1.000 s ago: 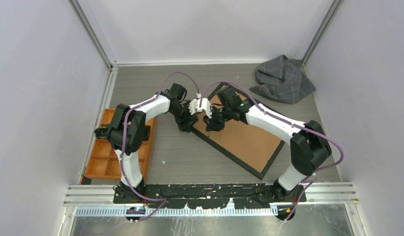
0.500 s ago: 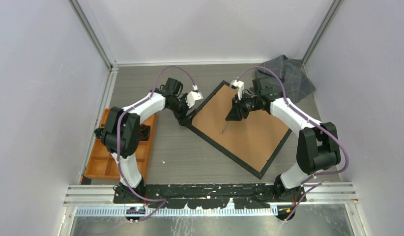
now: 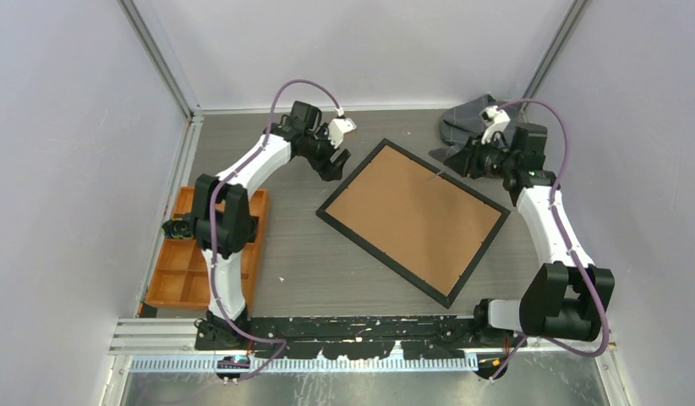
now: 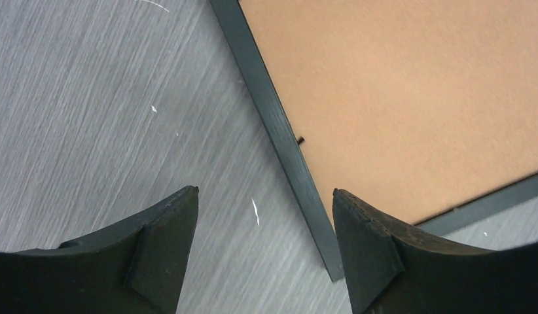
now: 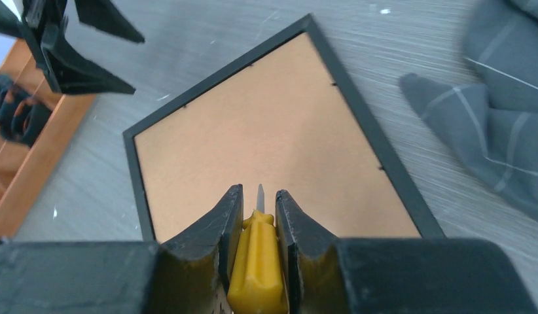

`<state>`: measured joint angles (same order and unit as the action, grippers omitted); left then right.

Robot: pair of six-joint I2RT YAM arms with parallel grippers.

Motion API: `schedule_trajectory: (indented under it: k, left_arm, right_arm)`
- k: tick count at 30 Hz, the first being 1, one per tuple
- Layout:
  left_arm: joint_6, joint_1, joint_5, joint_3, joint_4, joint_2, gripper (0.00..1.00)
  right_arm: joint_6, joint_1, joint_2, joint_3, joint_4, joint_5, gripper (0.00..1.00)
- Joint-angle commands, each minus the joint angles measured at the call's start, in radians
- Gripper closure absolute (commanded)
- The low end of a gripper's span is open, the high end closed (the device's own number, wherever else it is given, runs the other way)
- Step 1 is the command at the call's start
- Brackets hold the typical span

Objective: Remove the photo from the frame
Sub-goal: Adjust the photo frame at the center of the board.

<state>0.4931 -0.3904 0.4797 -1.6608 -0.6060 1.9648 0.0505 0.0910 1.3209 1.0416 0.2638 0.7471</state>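
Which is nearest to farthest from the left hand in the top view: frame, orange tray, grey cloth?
1. frame, just right of the left hand.
2. orange tray, near-left side.
3. grey cloth, far-right corner, only slightly farther than the tray.

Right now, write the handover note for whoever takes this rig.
Left tool: open, empty, above the table at the frame's far-left edge.
Right tool: shut on a yellow-handled screwdriver, off the frame's far-right side by the grey cloth.
Frame lies face down, brown backing board up and in place; photo not visible.
Done: nothing out yet. Left: release the board, lift it, take out the photo.
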Motion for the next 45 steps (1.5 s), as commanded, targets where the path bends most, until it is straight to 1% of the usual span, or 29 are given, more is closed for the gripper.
schedule_trajectory:
  k: [1, 6, 12, 14, 18, 21, 24, 29, 31, 33, 35, 36, 37, 38, 41, 43, 44, 45]
  left_arm:
    - [-0.106, -0.010, 0.002, -0.130, -0.010, 0.099, 0.24]
    - [-0.150, -0.046, -0.033, -0.258, -0.019, 0.221, 0.25]
    - [-0.214, -0.066, -0.062, -0.381, -0.023, 0.333, 0.29]
    - [-0.235, -0.068, -0.065, -0.436, -0.047, 0.376, 0.33]
    - [-0.255, -0.077, -0.056, -0.531, -0.099, 0.449, 0.34]
    - [-0.253, -0.090, -0.068, -0.556, -0.119, 0.474, 0.35]
    - [-0.246, -0.100, -0.115, -0.563, -0.141, 0.490, 0.36]
    - [-0.255, -0.099, -0.159, -0.570, -0.184, 0.518, 0.40]
    - [-0.266, -0.096, -0.152, -0.571, -0.212, 0.529, 0.45]
    - [-0.286, -0.089, -0.137, -0.563, -0.237, 0.536, 0.57]
    - [-0.314, -0.076, -0.118, -0.549, -0.257, 0.535, 0.70]
    - [-0.331, -0.068, -0.106, -0.536, -0.265, 0.531, 0.80]
    - [-0.350, -0.059, -0.102, -0.521, -0.267, 0.524, 0.93]
    - [-0.375, -0.048, -0.103, -0.502, -0.268, 0.516, 0.99]
    - [-0.438, -0.010, -0.057, -0.418, -0.258, 0.471, 1.00]
    - [-0.479, 0.021, -0.037, -0.327, -0.206, 0.418, 1.00]
    - [-0.487, 0.042, -0.030, -0.254, -0.177, 0.387, 1.00]
    - [-0.511, 0.054, -0.027, -0.221, -0.159, 0.355, 1.00]
  right_arm:
    - [-0.106, 0.051, -0.067, 0.010, 0.011, -0.108, 0.99]
    - [-0.075, 0.055, -0.204, -0.012, 0.104, -0.142, 0.99]
    - [-0.056, 0.057, -0.332, -0.118, 0.093, -0.141, 0.99]
    - [-0.057, 0.063, -0.353, -0.134, 0.080, -0.140, 0.99]
    - [-0.056, 0.078, -0.375, -0.146, 0.058, -0.129, 0.99]
    - [-0.055, 0.089, -0.389, -0.161, 0.039, -0.124, 0.99]
    - [-0.056, 0.097, -0.392, -0.162, 0.035, -0.110, 0.99]
    - [-0.062, 0.100, -0.400, -0.172, 0.018, -0.099, 0.99]
    - [-0.069, 0.102, -0.403, -0.174, 0.013, -0.101, 0.99]
    - [-0.080, 0.104, -0.406, -0.177, 0.006, -0.101, 0.99]
    - [-0.084, 0.104, -0.409, -0.179, -0.001, -0.099, 0.99]
    - [-0.084, 0.104, -0.409, -0.181, -0.001, -0.099, 0.99]
    - [-0.084, 0.104, -0.410, -0.181, -0.002, -0.102, 0.99]
    - [-0.084, 0.104, -0.410, -0.180, -0.002, -0.103, 0.99]
    - [-0.086, 0.104, -0.410, -0.179, -0.003, -0.101, 0.99]
    - [-0.090, 0.104, -0.408, -0.180, -0.004, -0.099, 0.99]
    - [-0.090, 0.103, -0.407, -0.180, -0.004, -0.098, 0.99]
    - [-0.090, 0.104, -0.406, -0.180, -0.004, -0.097, 0.99]
